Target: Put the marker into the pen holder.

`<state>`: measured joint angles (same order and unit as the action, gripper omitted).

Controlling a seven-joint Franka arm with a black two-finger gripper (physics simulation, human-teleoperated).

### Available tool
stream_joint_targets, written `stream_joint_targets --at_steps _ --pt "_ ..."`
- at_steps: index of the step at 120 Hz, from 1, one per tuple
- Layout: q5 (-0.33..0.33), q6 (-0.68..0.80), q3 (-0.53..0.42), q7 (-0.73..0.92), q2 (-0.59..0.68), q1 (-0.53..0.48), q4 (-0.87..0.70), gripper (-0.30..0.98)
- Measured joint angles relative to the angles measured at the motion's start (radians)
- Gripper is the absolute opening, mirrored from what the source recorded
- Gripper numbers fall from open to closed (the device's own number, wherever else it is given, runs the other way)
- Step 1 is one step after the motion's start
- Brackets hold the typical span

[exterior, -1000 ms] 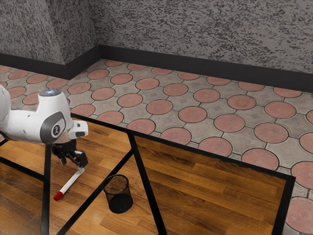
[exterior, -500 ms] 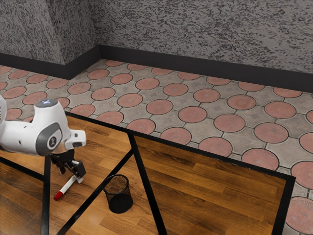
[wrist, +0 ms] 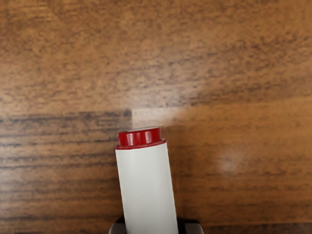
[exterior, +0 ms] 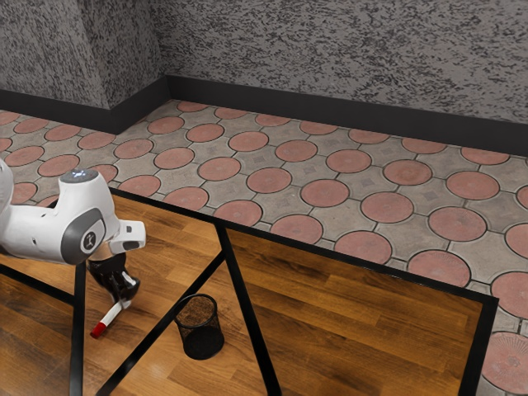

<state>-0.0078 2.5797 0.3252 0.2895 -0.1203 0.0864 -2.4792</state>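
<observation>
Marker, between the fingers — both touching

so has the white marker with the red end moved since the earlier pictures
No, the marker lies with its red end where it was, beside the long black strip in the exterior view.

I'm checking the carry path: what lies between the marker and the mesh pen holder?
In the exterior view, wooden tabletop crossed by one black diagonal strip lies between the marker and the mesh pen holder.
</observation>
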Motion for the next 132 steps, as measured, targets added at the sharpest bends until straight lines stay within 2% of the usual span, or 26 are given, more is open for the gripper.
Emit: stream_joint_targets --at_steps 24,36,51,64,77,88,112,132 --pt "0.010 0.004 0.001 -0.014 0.009 0.001 0.003 -0.06" --pt "0.014 0.005 -0.026 -0.024 0.070 -0.004 0.024 -0.08" --pt "0.015 0.029 -0.143 -0.038 0.184 -0.053 0.066 -0.10" --pt "0.019 0.086 -0.227 -0.047 0.273 -0.012 0.047 -0.10" --pt "0.016 0.199 -0.321 -0.051 0.445 -0.001 -0.078 -0.10" --pt "0.009 0.313 -0.392 -0.048 0.542 0.000 -0.174 -0.10" --pt "-0.008 0.642 -0.458 -0.027 0.582 0.001 -0.336 -0.10" --pt "-0.018 0.793 -0.490 -0.008 0.606 0.001 -0.399 -0.09"
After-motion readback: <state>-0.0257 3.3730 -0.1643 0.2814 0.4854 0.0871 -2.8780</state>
